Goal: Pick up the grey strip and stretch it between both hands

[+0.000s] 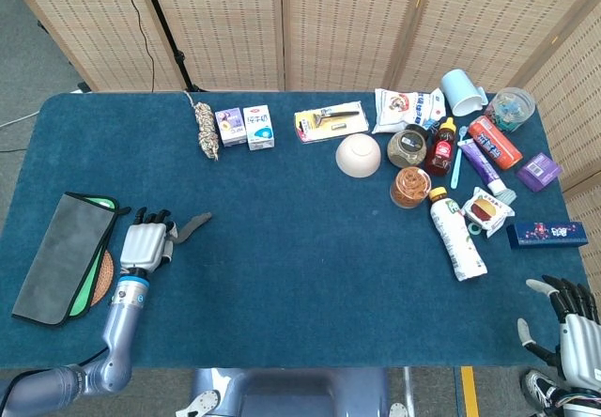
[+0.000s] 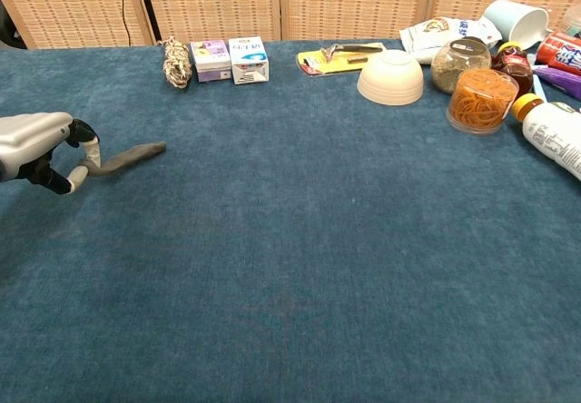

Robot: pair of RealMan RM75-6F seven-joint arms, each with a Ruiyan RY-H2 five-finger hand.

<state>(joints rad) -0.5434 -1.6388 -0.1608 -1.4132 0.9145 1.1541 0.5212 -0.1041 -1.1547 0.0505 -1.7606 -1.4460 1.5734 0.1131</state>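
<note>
The grey strip (image 1: 192, 224) (image 2: 130, 156) is a short dark grey band at the left of the blue table. My left hand (image 1: 146, 242) (image 2: 41, 148) pinches the strip's near end between thumb and a finger, lifting that end slightly; the far end trails to the right just above or on the cloth. My right hand (image 1: 573, 325) hangs off the table's front right corner with its fingers spread and nothing in it. The chest view does not show the right hand.
A grey pouch (image 1: 59, 255) with a green mat lies left of my left hand. Far across stand a rope bundle (image 1: 204, 129), two small cartons (image 1: 246, 126), a razor pack (image 1: 327, 120) and a bowl (image 1: 358, 154). Jars, bottles and packets crowd the right side (image 1: 457, 239).
</note>
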